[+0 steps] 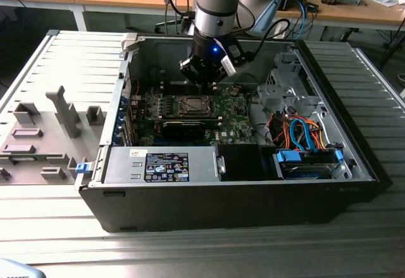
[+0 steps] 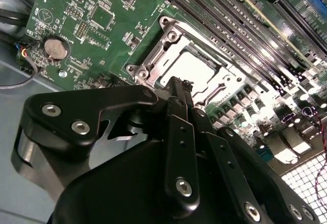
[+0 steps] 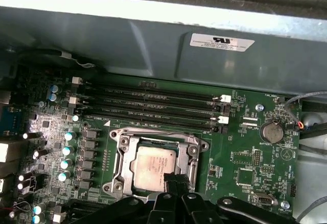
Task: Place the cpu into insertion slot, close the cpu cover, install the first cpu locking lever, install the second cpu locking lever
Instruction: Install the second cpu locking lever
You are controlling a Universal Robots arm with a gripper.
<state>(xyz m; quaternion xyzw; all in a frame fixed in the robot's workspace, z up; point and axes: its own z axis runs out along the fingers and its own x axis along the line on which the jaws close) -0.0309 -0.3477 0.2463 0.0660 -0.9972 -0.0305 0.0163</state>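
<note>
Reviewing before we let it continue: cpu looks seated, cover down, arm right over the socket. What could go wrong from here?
1. The gripper sits at the edge of the cpu and the cpu cover; any sideways slip could scrape the chip or frame.
2. Memory slots run close alongside the socket, so a wide swing might clip them.
3. In the exterior view the arm reaches deep into the computer case; a careless retreat could snag its walls or cables.

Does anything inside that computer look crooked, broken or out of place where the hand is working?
Nothing stands out. The cpu lies flat and square within the silvery cpu cover frame on the green motherboard, and the hand sits right at its edge. No bent metal, loose parts or damage show around the socket in both wrist views.
</note>
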